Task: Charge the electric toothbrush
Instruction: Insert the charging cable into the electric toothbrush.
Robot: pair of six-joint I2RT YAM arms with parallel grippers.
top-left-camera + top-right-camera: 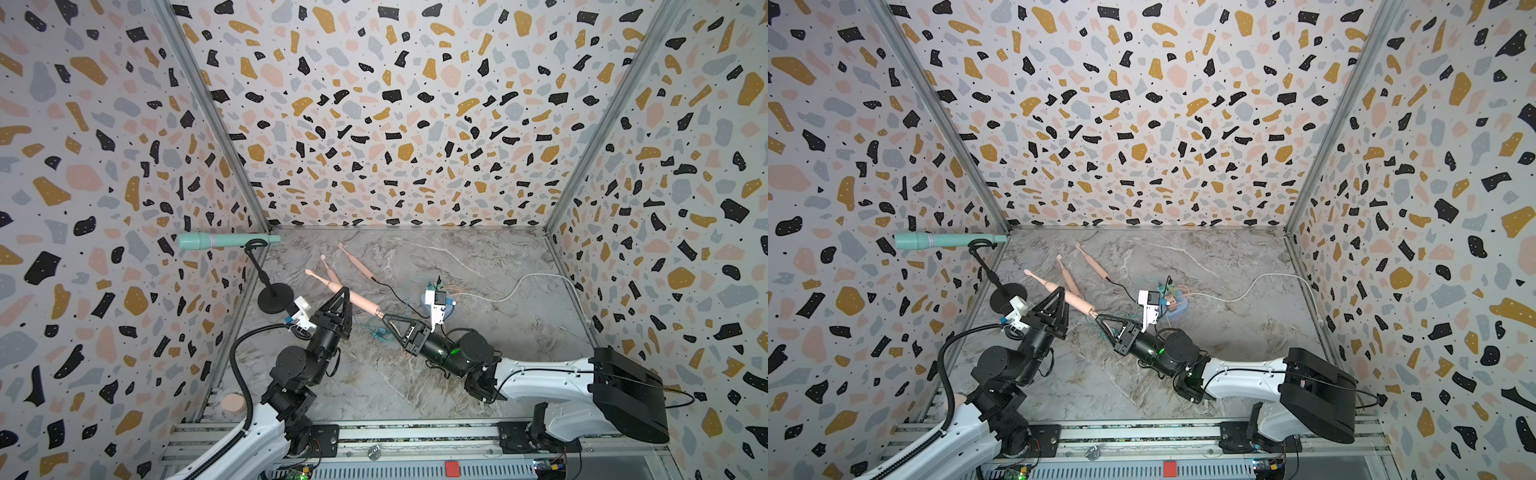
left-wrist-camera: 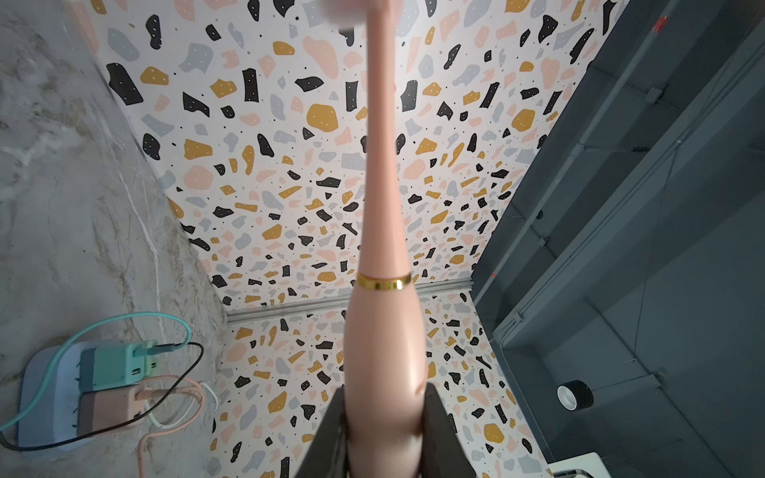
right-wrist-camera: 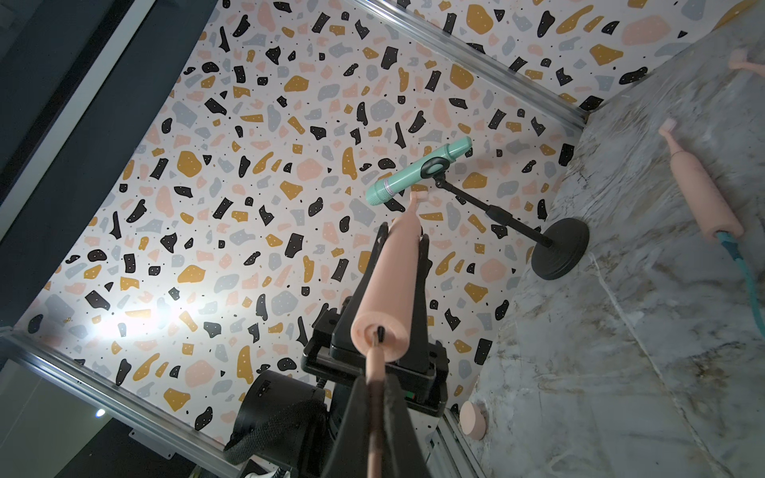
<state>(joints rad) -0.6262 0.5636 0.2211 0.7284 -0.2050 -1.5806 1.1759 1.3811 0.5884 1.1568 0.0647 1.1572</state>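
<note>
1. Currently the left gripper (image 1: 344, 294) is clamped around the thick handle of the pink toothbrush (image 1: 362, 301), holding it tilted above the marble table (image 1: 478, 374), left of the middle.
2. Its brush head points toward the back-left corner, and its flat base end faces the right gripper (image 1: 385, 318).
3. The right gripper's fingers (image 3: 399, 422) are pressed together on the pink cable (image 3: 374, 366), just behind its plug.
4. In the right wrist view the plug's dark tip touches the slot in the toothbrush's base; how far it sits in, I cannot tell.
5. Behind, 2 more pink brushes lie flat on the table: the far toothbrush (image 1: 356, 261) carries a black cable (image 1: 395, 293), and the near toothbrush (image 3: 699, 194) a teal cable (image 3: 741, 265).
6. The charger hub (image 2: 45, 397) sits just beyond the right gripper, and a white cable (image 1: 523, 282) runs toward the right wall.
7. A teal microphone (image 1: 228, 241) rests on a black stand (image 1: 272, 297) by the left wall.
</note>
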